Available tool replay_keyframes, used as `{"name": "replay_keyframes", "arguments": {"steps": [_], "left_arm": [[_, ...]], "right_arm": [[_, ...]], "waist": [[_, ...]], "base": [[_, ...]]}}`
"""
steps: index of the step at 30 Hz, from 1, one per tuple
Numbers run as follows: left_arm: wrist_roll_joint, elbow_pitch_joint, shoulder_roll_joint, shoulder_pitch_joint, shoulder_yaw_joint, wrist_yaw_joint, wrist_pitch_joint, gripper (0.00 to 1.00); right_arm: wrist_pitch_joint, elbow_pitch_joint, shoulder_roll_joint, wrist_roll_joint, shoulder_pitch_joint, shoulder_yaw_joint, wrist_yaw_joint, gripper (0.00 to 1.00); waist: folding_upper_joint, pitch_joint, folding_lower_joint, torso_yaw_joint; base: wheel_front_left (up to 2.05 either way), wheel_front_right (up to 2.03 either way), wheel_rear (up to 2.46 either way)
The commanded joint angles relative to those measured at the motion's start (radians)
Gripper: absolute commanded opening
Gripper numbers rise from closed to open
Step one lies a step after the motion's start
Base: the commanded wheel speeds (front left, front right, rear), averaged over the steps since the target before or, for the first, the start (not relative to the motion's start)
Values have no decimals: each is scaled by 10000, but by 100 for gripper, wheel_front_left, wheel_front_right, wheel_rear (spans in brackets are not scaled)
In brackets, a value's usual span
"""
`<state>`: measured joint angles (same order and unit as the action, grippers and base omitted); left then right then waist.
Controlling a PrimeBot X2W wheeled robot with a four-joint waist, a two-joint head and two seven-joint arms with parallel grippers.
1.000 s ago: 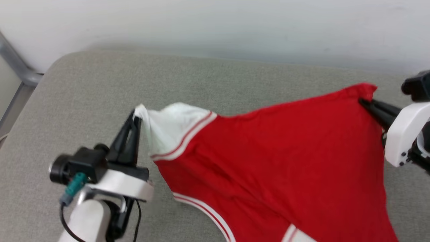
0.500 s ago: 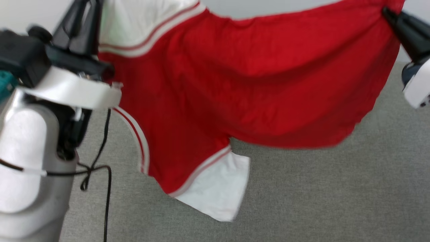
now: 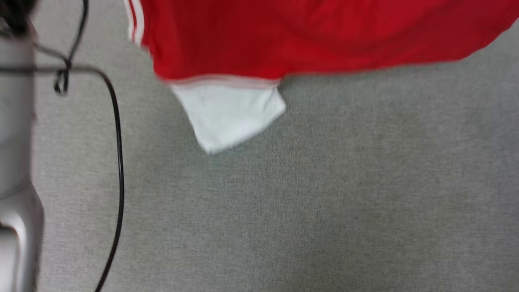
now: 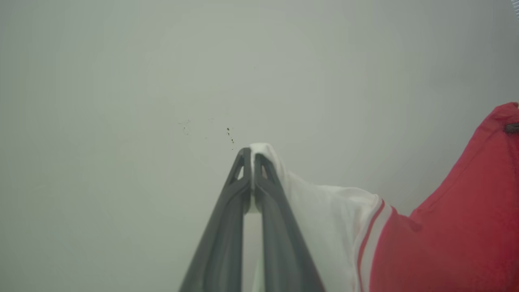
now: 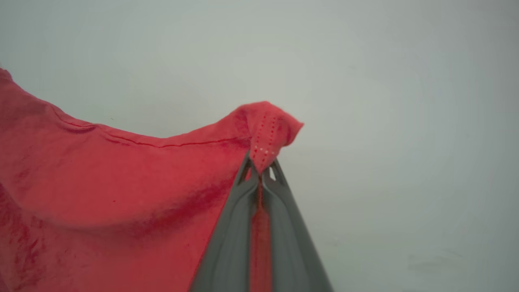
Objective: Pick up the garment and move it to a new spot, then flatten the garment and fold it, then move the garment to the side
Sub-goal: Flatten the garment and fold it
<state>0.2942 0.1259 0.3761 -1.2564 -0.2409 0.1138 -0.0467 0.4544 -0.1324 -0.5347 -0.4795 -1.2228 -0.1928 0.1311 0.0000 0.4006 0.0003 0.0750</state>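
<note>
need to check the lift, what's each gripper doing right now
left gripper: shut on the white sleeve of the shirt
right gripper: shut on the shirt's red corner

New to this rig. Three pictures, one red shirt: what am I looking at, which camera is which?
A two-armed robot with pincer grippers. One picture is from its head camera, looking down on a grey surface; its pale left forearm and a black cable show at the edge. The other two are from wrist cameras, each looking along its own gripper. The left gripper is shut on the white sleeve of the garment; the right gripper is shut on a red corner. The garment hangs between them, over the surface.
</note>
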Motion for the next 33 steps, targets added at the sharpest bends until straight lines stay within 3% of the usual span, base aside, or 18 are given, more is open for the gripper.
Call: {"name": "replay_keyframes", "arguments": {"steps": [1,10,17,23,33], "left_arm": [[35,303,22,-592,18,14,-42,0],[-29,2579,308,-4311,-634,133,-525,0],[226,3914,477,-5862,-1139,150,-989,0],[762,4611,655,-5886,-1789,153,-1357,0],[863,4845,1105,-3687,-2608,136,-2087,0]], "right_arm": [[-103,-247,101,172,-482,-35,-8,0],[-831,-2311,535,758,-3787,-384,-8,0],[-1795,-3970,854,1147,-5423,-761,-8,0],[-2473,-5232,1007,1099,-5818,-1462,-9,0],[-3568,-6138,1012,71,-4115,-3075,-10,0]], "waist": [[0,719,-3,-31],[0,1728,-3,-67],[0,2108,-3,-50],[0,2489,-3,-4],[0,2293,-3,-181]], "base": [[0,0,0],[0,0,0],[0,0,0],[0,0,0],[0,0,0]]}}
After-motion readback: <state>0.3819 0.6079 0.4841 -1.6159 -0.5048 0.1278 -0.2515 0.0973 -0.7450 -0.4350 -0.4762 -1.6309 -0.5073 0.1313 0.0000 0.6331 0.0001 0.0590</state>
